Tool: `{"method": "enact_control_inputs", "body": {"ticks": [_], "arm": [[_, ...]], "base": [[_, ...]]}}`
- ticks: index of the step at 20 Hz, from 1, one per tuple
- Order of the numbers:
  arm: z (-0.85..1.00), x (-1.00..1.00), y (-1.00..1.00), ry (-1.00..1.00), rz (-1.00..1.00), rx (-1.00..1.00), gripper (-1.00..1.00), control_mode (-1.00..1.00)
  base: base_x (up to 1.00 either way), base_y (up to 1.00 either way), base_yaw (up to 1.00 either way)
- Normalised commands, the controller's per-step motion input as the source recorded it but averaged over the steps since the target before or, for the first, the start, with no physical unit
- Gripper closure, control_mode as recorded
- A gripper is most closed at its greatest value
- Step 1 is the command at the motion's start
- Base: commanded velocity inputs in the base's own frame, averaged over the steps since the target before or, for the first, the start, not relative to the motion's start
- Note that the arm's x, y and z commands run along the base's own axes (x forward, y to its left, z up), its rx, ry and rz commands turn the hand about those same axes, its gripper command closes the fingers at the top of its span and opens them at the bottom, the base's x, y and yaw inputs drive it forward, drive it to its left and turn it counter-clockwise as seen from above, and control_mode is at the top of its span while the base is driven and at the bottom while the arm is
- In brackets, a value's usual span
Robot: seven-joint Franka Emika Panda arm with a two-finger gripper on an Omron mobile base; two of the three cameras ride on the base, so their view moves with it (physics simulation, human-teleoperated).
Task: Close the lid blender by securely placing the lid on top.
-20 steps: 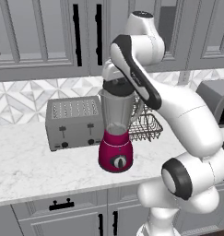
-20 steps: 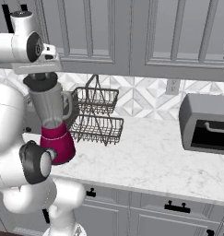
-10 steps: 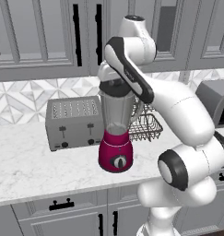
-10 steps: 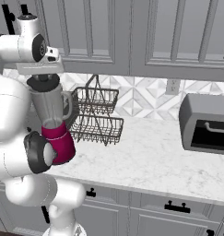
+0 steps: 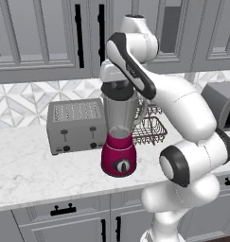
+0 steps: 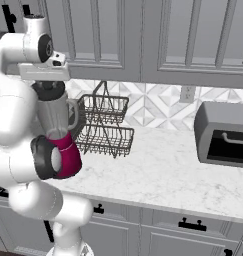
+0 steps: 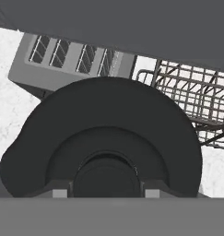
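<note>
- I see the end effector pinching the small dark round lid atop the magenta-based clear-jar blender.
- Its fingertips are visible on either side of the lid's raised centre.
- My hand view cuts off the boxy silver toaster.

Your arm rises from the base, bends at the elbow and reaches forward and down, wrist turned so the hand points straight down. Your gripper is closed tight on the lid, with the finger tips pinching its raised centre.
</note>
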Motion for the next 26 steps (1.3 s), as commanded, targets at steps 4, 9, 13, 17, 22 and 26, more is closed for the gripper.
{"method": "enact_control_inputs", "body": {"ticks": [4,9,13,17,22,26], "arm": [[0.1,0.0,0.1,0.23,-0.08,0.0,1.0,-1.0],[0.53,0.0,0.05,0.1,-0.07,-0.01,1.0,-1.0],[0.3,-0.01,0.07,0.11,-0.04,-0.05,1.0,-1.0],[0.0,-0.13,0.0,0.14,0.0,-0.06,1.0,-1.0],[-0.05,-0.04,0.0,0.04,0.0,-0.03,1.0,-1.0],[-0.28,-0.09,0.0,0.0,0.0,0.0,1.0,-1.0]], "base": [[0.0,0.0,0.0],[0.0,0.0,0.0],[0.0,0.0,0.0],[0.0,0.0,0.0],[0.0,0.0,0.0],[0.0,0.0,0.0]]}}
